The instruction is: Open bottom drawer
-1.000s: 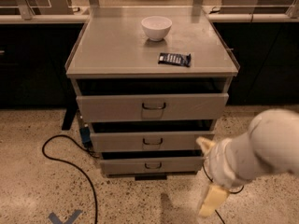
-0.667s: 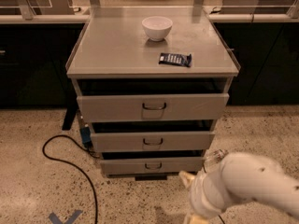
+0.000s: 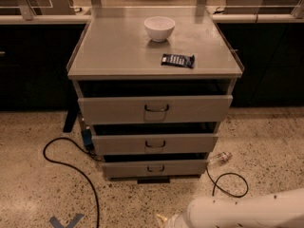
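Note:
The grey metal cabinet (image 3: 154, 65) stands in the middle of the camera view with three drawers. The bottom drawer (image 3: 123, 169) is the lowest and shortest front, with a small dark wire handle (image 3: 155, 168) at its centre. A dark gap shows above its front panel. My white arm (image 3: 247, 213) lies along the bottom right edge of the view. Only a tan tip of my gripper (image 3: 162, 218) shows at the bottom edge, on the floor side, below and in front of the bottom drawer and apart from its handle.
A white bowl (image 3: 159, 28) and a dark snack packet (image 3: 177, 60) lie on the cabinet top. A black cable (image 3: 71, 165) loops on the floor at left; another cable (image 3: 230, 184) and a plastic bottle (image 3: 219, 158) lie at right. Dark counters flank the cabinet.
My arm has swung down and to the left, from beside the drawers at right to the bottom edge of the view. The drawers have not moved.

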`<state>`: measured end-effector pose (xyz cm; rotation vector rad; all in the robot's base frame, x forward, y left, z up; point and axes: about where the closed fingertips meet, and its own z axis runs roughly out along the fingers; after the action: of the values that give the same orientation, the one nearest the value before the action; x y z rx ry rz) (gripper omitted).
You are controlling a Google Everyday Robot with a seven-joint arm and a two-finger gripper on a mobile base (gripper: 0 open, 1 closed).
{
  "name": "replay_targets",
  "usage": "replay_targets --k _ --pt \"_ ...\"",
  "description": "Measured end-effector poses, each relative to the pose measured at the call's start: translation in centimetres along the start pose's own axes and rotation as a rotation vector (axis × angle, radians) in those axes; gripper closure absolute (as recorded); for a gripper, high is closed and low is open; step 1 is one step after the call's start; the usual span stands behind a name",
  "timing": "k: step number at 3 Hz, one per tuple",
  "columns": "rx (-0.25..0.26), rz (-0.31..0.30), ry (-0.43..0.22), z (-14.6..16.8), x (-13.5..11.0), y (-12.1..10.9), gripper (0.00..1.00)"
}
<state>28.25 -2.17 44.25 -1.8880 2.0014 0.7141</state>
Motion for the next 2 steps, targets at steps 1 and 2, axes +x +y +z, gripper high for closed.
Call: replay_targets --k 1,2 --pt "-0.019 0.029 -0.051 2.7 -0.2 0.4 0.00" --pt "0.016 0.033 -0.039 3.3 1.3 0.7 0.00"
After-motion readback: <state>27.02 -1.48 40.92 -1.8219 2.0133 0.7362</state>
